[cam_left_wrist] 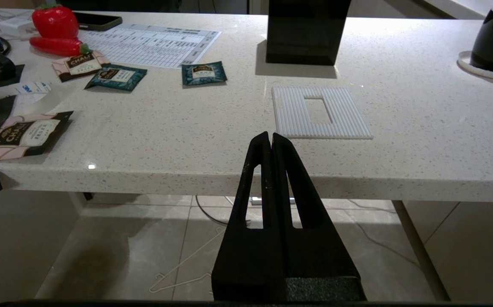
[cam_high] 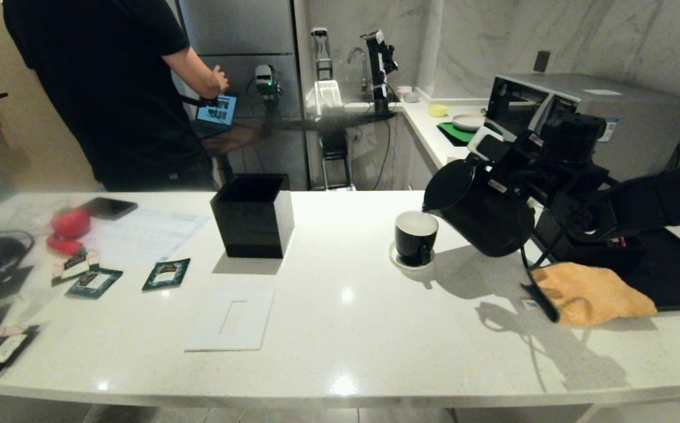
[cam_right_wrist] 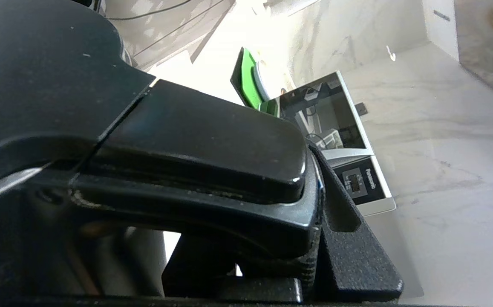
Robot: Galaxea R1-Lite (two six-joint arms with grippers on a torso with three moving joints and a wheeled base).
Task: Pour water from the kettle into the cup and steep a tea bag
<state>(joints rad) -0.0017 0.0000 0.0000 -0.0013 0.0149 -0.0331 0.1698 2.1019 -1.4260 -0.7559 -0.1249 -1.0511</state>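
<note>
left gripper (cam_left_wrist: 271,140): parked off the near edge of the counter (cam_high: 375,329), well short of the cup; fingers pressed together, nothing held.
ribbed white mat (cam_high: 231,319): lies near the front edge, nearer than the cup and well off to its left.
tea bag sachets (cam_high: 166,274): lie far left of the cup, near the red strawberry toy (cam_high: 70,223); "CHALI" is read on the pink ones in the left wrist view, the finer print cannot be read.
cup (cam_high: 415,237): stands upright on its white saucer (cam_high: 399,262) mid-counter, mouth open, directly under the kettle lip.
cup handling: judged small, glossy and breakable; light enough to be knocked off the saucer by a bump; best left untouched.
kettle (cam_high: 481,211): held in the air just right of the cup, tilted so the pointed lip hangs over the rim; no stream can be made out.
kettle handling: judged rigid, bulky and heavy when full; to be taken by the handle only.
right gripper (cam_right_wrist: 314,238): clamped partway closed on the kettle handle, right of the cup.
orange cloth (cam_high: 592,294): lies right of the cup, below the kettle.
black box (cam_high: 253,215): stands left of the cup, slightly farther back.
appliance (cam_right_wrist: 357,179): beyond the cup at the far right; "Panasonic" is read on its panel.
person (cam_high: 110,88): stands beyond the counter, far left of the cup, with a tablet.
</note>
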